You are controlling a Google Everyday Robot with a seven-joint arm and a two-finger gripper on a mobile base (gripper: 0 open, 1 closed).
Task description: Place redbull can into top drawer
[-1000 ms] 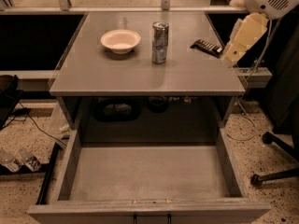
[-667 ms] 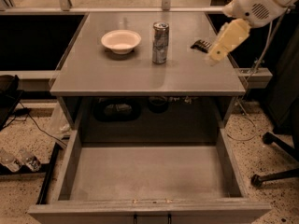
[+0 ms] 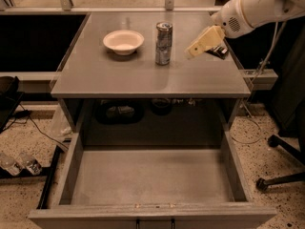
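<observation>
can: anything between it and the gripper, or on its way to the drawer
Nothing visible. The gripper is right of the can, bare table between; the drawer stands open below, in front.

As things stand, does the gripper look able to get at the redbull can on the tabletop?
Probably yes. The gripper hovers beside the redbull can, to its right in the view, with bare tabletop between them. The white bowl sits on the can's other side.

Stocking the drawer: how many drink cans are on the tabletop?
1: the redbull can stands upright, right of the white bowl; the gripper hovers right of it.
</observation>
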